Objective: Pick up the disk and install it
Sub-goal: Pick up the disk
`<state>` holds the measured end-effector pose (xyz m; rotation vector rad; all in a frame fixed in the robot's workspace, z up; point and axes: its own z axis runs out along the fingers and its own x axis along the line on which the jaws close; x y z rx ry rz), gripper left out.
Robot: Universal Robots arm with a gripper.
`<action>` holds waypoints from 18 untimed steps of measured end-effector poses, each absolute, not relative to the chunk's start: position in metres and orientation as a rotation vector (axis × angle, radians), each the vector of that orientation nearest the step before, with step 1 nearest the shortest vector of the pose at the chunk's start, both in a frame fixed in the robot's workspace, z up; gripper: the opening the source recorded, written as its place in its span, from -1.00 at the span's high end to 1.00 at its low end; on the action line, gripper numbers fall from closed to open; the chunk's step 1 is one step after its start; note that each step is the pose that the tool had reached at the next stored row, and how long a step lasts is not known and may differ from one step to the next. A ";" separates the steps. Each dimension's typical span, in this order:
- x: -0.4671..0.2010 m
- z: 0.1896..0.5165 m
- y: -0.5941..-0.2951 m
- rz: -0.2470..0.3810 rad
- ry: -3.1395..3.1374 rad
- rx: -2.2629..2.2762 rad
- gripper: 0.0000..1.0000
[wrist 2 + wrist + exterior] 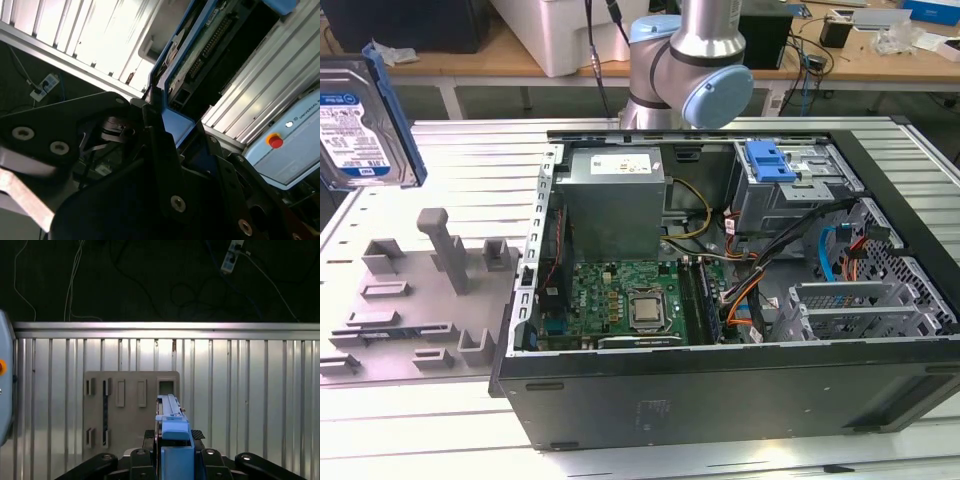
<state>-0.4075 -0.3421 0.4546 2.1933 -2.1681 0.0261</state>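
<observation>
The disk (360, 125) is silver with a white-and-blue label and a blue frame, the computer case (720, 400) black, its circuit board (605, 300) green, the holder (445, 255) plain grey, and the table (460, 160) ribbed pale silver.

The site was a robotics laboratory or test workshop. An open computer case (720, 400) lay on its side on a ribbed aluminium bench (470, 170), with its boards and cabling exposed. Just behind the case rose an industrial robot arm (705, 60). Beside the case, toward the exterior view's left, sat a grey moulded fixture plate (410, 300). Well behind the case stood wooden benches (865, 62) carrying boxes, cables and loose parts. A control pendant (292, 145) with a red button and a power strip (229, 257) on a dark floor were also noted.
</observation>
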 end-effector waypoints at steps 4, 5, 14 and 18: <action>-0.406 0.467 -0.342 0.026 -2.168 2.193 0.26; -0.405 0.470 -0.342 0.026 -2.168 2.193 0.26; -0.402 0.481 -0.342 0.026 -2.168 2.193 0.26; -0.402 0.482 -0.342 0.026 -2.168 2.193 0.26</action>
